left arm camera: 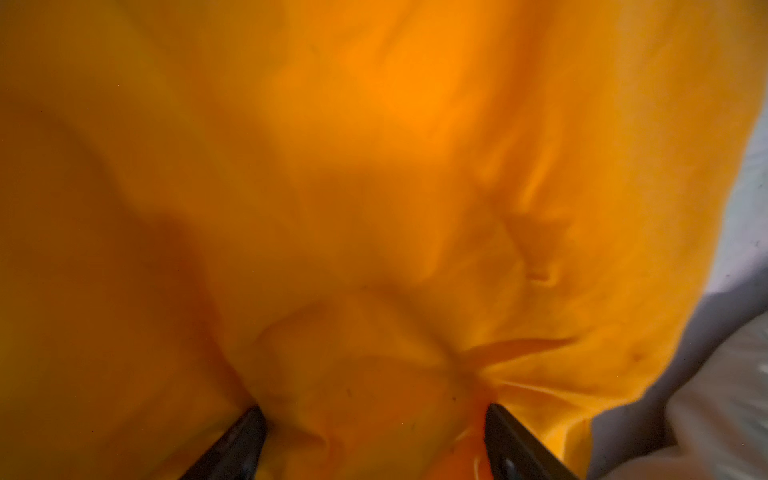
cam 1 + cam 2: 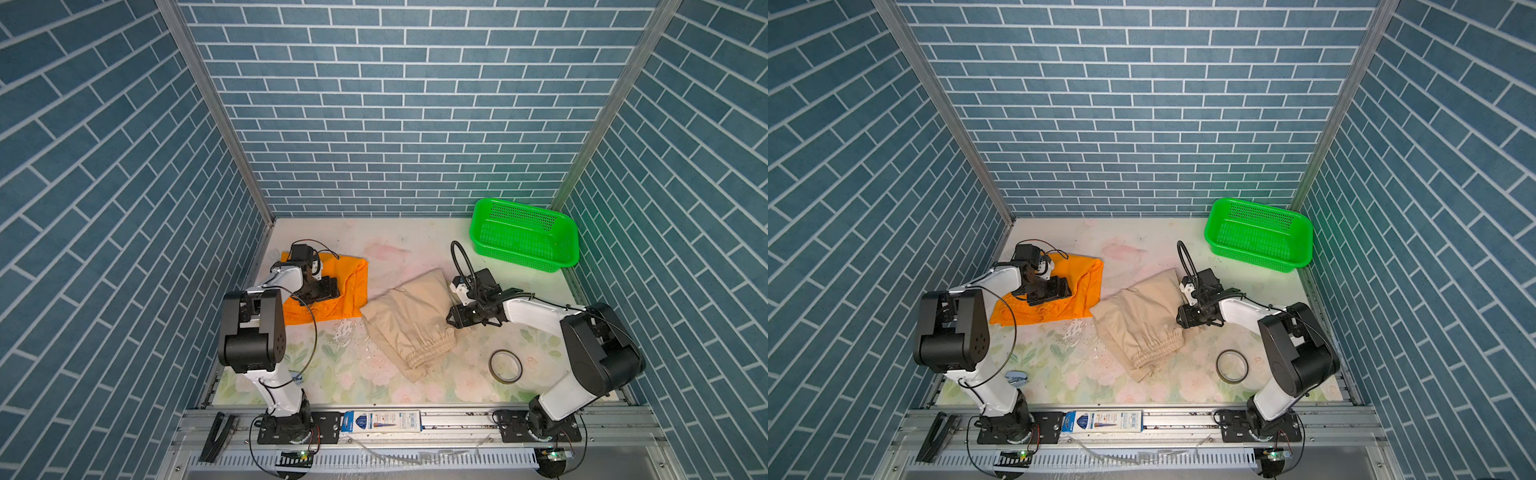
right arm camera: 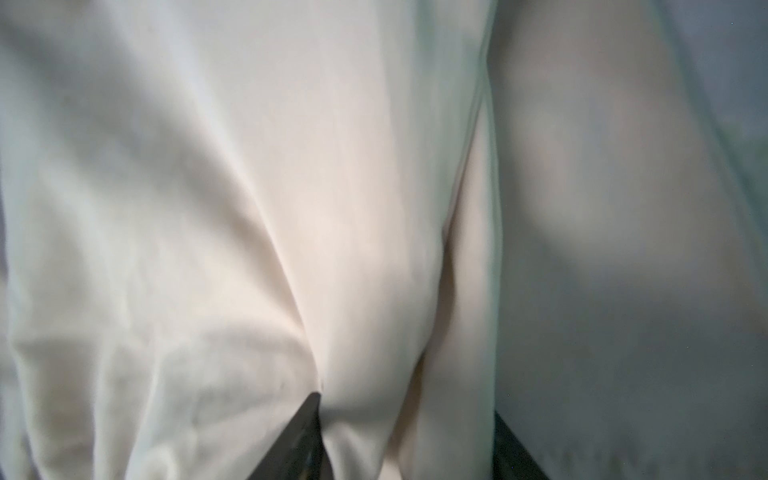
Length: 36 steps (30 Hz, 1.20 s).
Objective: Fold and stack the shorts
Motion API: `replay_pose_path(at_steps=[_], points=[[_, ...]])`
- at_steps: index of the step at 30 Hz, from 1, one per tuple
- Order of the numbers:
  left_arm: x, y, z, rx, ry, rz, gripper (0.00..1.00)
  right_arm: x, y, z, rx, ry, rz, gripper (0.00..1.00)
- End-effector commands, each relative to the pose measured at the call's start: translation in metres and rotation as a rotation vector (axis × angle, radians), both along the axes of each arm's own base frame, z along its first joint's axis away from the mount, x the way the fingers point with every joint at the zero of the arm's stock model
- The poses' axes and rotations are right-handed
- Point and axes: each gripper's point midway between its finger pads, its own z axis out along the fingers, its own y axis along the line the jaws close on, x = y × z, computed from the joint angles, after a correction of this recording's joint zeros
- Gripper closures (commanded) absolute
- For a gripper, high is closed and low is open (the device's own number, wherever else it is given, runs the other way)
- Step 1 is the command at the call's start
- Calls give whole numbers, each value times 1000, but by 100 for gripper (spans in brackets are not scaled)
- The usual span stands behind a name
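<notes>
Left end effector [image 1: 374, 409], wide open, presses into the orange shorts [image 1: 374, 166]; right end effector [image 3: 406, 405] half-closed around the beige shorts [image 3: 249, 166], grip unclear.

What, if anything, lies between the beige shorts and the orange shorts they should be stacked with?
Nothing visible: the beige shorts and orange shorts nearly meet on the table; the tape ring and green basket sit aside.

I have open worktop [image 2: 415, 243] along the back middle, between the orange shorts [image 2: 353, 286] and the green basket [image 2: 524, 239], which fills the far right corner. The beige shorts [image 2: 403, 320] block the centre, hard by the orange pair. A dark ring [image 2: 504, 351] lies front right; front middle is passable.
</notes>
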Motion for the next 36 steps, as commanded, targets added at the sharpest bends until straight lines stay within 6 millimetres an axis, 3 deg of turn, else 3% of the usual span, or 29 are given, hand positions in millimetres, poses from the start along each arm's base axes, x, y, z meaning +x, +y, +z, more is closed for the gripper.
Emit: replay_pose_path(at_steps=[1,6,8,11,15,18,22,29,36], points=[[-4,-2,24,6,-19,20,1,-34,-18,-6,-21,109,-97,33],[-12,-10,81,-39,-135,97,0,-4,-31,44,-114,-50,-70,15],[-28,-26,101,-76,-183,109,0,13,-30,55,-142,-78,-30,12],[-62,-64,110,-146,-226,87,0,39,-21,54,-157,-82,27,11],[-101,-105,98,-270,-265,81,0,72,-8,41,-187,-91,113,10],[-128,-116,75,-311,-269,100,0,94,-6,30,-246,-88,160,9],[-142,-126,59,-351,-303,113,0,110,-5,24,-202,-66,158,9],[-145,-166,38,-400,-282,46,0,105,8,7,-55,41,167,9],[-150,-198,16,-456,-232,30,0,84,16,-2,55,134,147,14]])
